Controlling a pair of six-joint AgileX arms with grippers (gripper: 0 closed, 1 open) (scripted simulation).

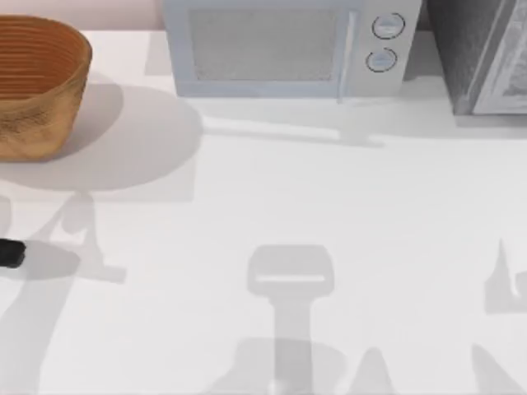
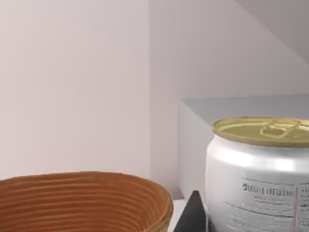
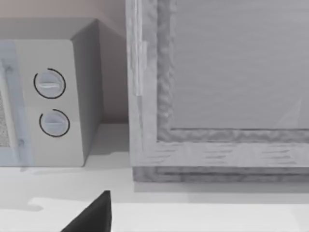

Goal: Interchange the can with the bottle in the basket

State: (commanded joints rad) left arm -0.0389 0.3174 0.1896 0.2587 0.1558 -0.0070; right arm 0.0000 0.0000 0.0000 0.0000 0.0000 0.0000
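Sitting right against the left gripper, the can stands upright; its grip cannot be told. The basket lies just beyond.

The small white metal can with the dull gold pull-tab top carries lines of dark print and a thin red stripe on its side, but no word of it can be read. On the grey-white microwave, the two round dials at its three o'clock side bear no legible numbers.
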